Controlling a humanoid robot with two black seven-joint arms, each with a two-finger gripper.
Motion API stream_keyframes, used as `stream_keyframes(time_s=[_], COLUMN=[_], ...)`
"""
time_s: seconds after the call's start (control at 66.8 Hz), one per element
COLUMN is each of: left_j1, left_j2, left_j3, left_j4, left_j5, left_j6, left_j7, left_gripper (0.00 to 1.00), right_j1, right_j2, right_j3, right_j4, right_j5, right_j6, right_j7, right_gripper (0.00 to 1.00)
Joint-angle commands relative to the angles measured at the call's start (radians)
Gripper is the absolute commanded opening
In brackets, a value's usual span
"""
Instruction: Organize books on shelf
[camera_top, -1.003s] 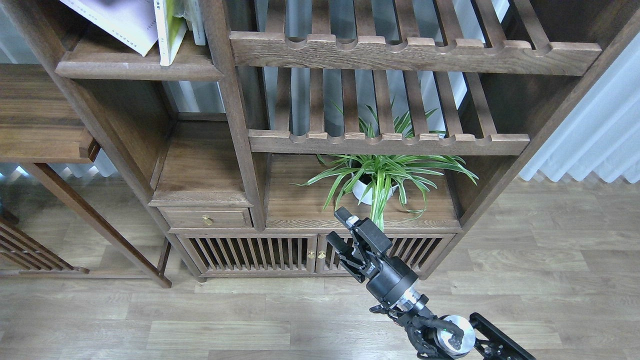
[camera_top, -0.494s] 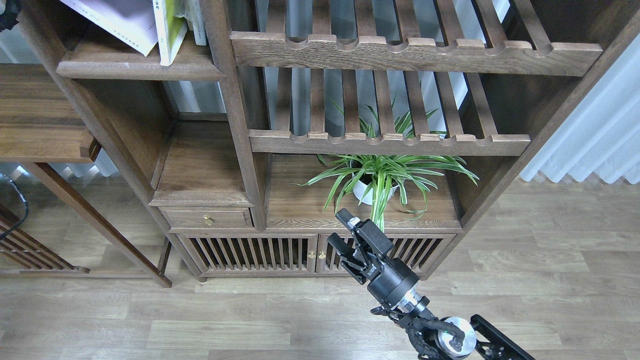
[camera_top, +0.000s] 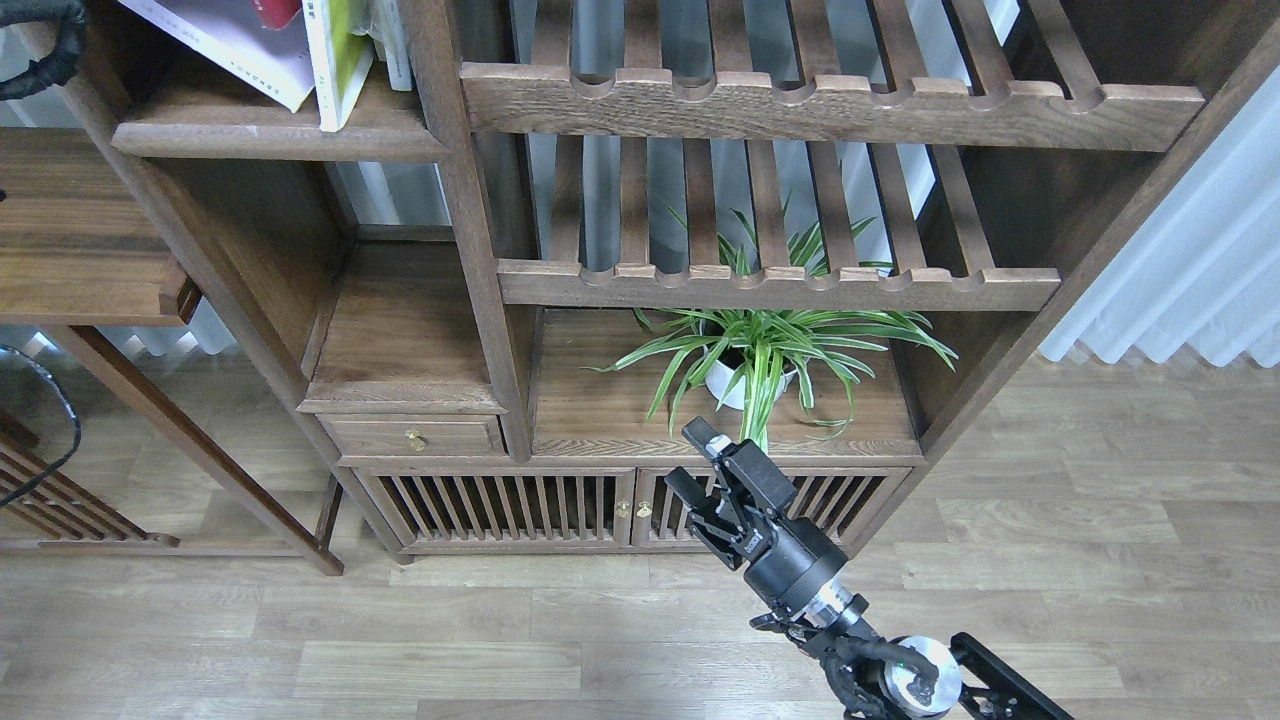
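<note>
Books (camera_top: 300, 50) leaned at the shelf's (camera_top: 270, 135) right end, top left. Right hand (camera_top: 690, 462) hung low, fingers apart, empty. Left hand unseen. Step: placing a book; next, likely upright the books.

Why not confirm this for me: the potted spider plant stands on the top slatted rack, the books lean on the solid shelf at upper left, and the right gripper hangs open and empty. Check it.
One thing is wrong: the head view shows the spider plant on the solid board below the lower slatted rack. The books do lean on the shelf, and the right gripper is open and empty.
</note>
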Motion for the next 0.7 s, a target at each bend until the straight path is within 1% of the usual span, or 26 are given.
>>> stream_keyframes(time_s=[0.0,0.12,0.165,0.195,0.225,0.314,0.389,0.449,0.524,0.554,0.569,0.689], left_j1=[-0.004,-0.007,-0.009,-0.012,-0.012,-0.027,-0.035,-0.032,-0.029,-0.027,-0.024,-0.017], left_j2=[0.001,0.0,0.0,-0.002,-0.002,-0.003,0.003,0.009,0.026,0.032,0.055,0.121], left_j3=[0.015,0.02,0.018,0.018,0.017,0.012,0.014,0.0,-0.009,-0.011,-0.012,-0.012], left_j4=[0.0,-0.002,-0.002,-0.005,-0.008,-0.02,-0.06,-0.1,-0.144,-0.153,-0.196,-0.278], left_j5=[0.002,0.0,0.0,-0.001,-0.003,-0.007,-0.007,-0.007,-0.007,-0.007,-0.007,-0.015], left_j6=[0.0,0.0,0.0,0.0,0.0,-0.003,-0.004,-0.004,-0.004,-0.004,-0.003,-0.003], left_j7=[-0.001,-0.002,-0.004,-0.005,-0.005,-0.021,-0.028,-0.028,-0.027,-0.027,-0.022,-0.016], left_gripper=[0.48,0.52,0.59,0.68,0.71,0.73,0.75,0.77,0.83,0.84,0.85,0.86], right_j1=[-0.001,-0.002,-0.004,-0.005,-0.008,-0.008,-0.008,-0.008,-0.008,-0.008,-0.008,-0.008], right_j2=[0.002,0.002,0.002,0.002,0.002,0.002,0.002,0.002,0.003,0.003,0.005,0.005], right_j3=[-0.001,-0.001,0.0,0.0,0.0,0.0,0.0,0.0,0.0,0.0,0.0,0.0], right_j4=[0.0,0.0,0.0,0.0,0.0,0.0,0.0,0.0,0.0,0.0,0.0,0.0], right_j5=[0.0,0.002,0.002,0.002,0.001,0.001,0.002,0.005,0.005,0.005,0.006,0.006], right_j6=[0.0,0.0,0.0,0.0,0.0,0.0,0.0,0.0,0.0,0.0,0.0,0.0], right_j7=[-0.001,-0.001,-0.001,-0.001,-0.001,-0.001,-0.001,-0.001,0.001,0.001,0.001,0.004], right_gripper=[0.99,0.99,0.99,0.99,0.99,0.99,0.99,0.99,0.99,0.99,0.99,1.0])
